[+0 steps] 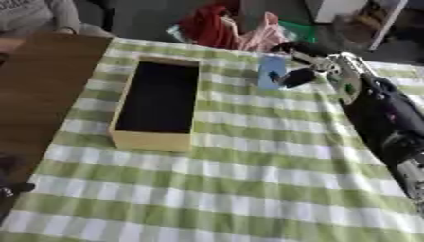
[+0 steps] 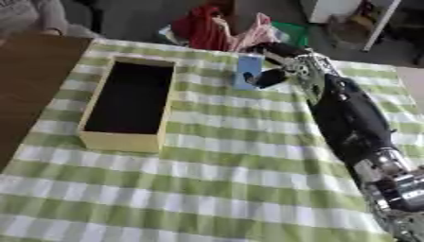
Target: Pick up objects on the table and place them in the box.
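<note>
A light blue flat rectangular object (image 1: pixel 270 71) is at the far side of the green-and-white checked table, right of the box. My right hand (image 1: pixel 300 71) reaches across from the right, with its dark fingers (image 2: pixel 270 77) curled against the blue object's right edge and its thumb above. The blue object stands tilted, not held by them. The open wooden box (image 1: pixel 155 140) with a dark inside lies left of centre; nothing shows inside it. Only a dark bit of my left hand (image 1: pixel 10 184) shows at the lower left edge.
The checked cloth (image 1: pixel 240 189) covers most of the table, with bare brown wood (image 1: pixel 41 90) on the left. Red and pink fabric (image 1: pixel 228 28) is heaped beyond the far edge. A person's sleeve shows at the top left corner.
</note>
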